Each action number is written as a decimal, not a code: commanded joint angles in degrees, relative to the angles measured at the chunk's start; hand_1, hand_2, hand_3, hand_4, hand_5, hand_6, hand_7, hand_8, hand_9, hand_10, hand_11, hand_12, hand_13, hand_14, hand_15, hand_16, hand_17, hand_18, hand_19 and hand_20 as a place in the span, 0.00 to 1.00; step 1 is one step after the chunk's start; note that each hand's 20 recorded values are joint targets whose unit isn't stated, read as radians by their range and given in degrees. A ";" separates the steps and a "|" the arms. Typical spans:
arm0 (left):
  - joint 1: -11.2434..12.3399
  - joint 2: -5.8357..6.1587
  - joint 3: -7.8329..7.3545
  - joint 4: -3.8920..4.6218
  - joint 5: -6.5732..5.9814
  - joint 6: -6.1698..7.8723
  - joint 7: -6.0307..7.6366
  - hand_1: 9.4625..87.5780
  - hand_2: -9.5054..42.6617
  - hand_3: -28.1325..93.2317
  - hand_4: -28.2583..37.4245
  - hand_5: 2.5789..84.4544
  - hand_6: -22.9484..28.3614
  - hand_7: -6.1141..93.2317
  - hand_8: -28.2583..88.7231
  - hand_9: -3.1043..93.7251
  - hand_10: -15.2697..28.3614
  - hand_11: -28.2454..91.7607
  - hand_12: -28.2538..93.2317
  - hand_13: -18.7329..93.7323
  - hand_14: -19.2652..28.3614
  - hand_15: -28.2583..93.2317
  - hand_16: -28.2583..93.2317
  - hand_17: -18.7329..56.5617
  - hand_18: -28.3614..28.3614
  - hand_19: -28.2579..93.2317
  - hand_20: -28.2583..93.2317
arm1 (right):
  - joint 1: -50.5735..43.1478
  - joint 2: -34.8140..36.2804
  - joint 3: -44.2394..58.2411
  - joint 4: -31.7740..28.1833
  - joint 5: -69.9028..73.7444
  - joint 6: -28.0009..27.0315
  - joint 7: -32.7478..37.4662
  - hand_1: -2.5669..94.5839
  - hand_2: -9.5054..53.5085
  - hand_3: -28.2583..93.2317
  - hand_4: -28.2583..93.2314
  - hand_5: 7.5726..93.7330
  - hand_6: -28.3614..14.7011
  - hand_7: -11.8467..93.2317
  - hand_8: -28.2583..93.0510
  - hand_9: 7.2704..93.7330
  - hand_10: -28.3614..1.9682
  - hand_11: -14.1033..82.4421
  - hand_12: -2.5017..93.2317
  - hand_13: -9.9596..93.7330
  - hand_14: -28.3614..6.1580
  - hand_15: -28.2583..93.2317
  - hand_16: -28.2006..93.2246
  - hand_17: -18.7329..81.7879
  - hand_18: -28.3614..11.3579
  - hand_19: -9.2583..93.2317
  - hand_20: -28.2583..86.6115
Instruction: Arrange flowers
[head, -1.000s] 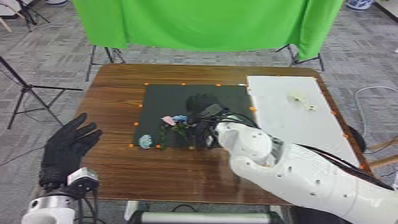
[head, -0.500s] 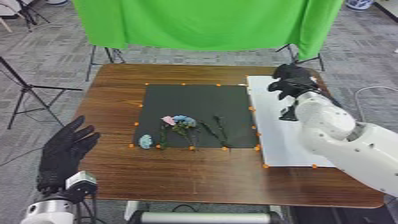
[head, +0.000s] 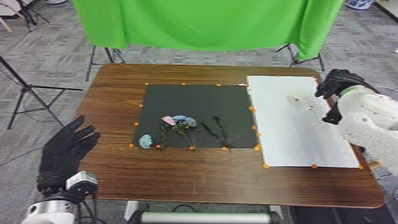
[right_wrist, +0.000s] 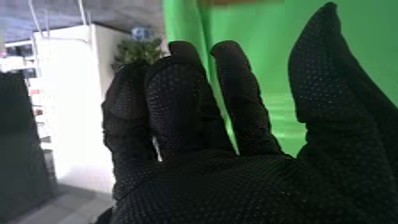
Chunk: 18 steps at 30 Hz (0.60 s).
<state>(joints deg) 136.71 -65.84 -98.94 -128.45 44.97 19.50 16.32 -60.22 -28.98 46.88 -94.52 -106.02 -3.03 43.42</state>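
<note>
Head view: left hand (head: 60, 152), open, empty, unmoved at the table's (head: 178, 172) left edge; pale-blue flower (head: 146, 142), pink flower (head: 168, 120), blue flower (head: 182, 119), unchanged on the black mat (head: 191, 98); white flowers (head: 309, 106), uncovered, on the white sheet (head: 302, 142); right hand (head: 341, 83), fingers extended, empty, shifted rightward.

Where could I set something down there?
The dark mat is bare beyond the flowers, and so is the near half of the white sheet, right of the mat. It's crowded among flowers and stems on the mat's near part and by the right hand.
</note>
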 joint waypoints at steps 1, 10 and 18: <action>0.09 -0.36 0.61 0.04 -0.21 0.06 0.21 0.18 0.28 0.91 0.09 0.44 0.64 0.24 0.15 0.41 0.80 0.50 0.32 0.41 0.96 0.69 0.15 0.16 0.94 0.73 0.40 | -0.51 -1.48 -2.22 0.97 -1.07 -1.26 -0.66 0.31 0.04 1.00 0.01 0.45 0.52 0.32 0.11 0.47 0.35 0.35 0.17 0.71 0.55 0.97 0.29 0.44 0.15 0.99 0.49; -0.11 -0.41 0.69 0.12 -0.06 -0.12 0.00 0.18 0.28 0.91 0.09 0.44 0.64 0.24 0.15 0.41 0.80 0.50 0.32 0.41 0.96 0.69 0.15 0.16 0.94 0.73 0.40 | -0.88 -2.78 -2.76 1.82 -1.02 -4.12 -0.06 0.32 0.04 1.00 0.01 0.45 0.53 0.32 0.11 0.47 0.36 0.35 0.17 0.71 0.56 0.96 0.29 0.44 0.15 0.99 0.49; -0.41 -0.46 0.59 0.12 0.12 -0.37 -0.04 0.18 0.27 0.91 0.09 0.44 0.64 0.24 0.15 0.41 0.80 0.50 0.32 0.41 0.96 0.69 0.15 0.16 0.94 0.73 0.40 | -3.18 -4.03 -1.26 1.95 -1.17 -6.92 0.46 0.33 0.04 1.00 0.01 0.45 0.54 0.32 0.10 0.46 0.37 0.34 0.17 0.70 0.55 0.96 0.29 0.44 0.15 0.99 0.48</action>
<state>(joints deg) 136.16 -65.92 -98.43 -128.37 44.97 19.45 16.33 -61.66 -32.11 45.13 -92.94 -106.34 -8.84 43.10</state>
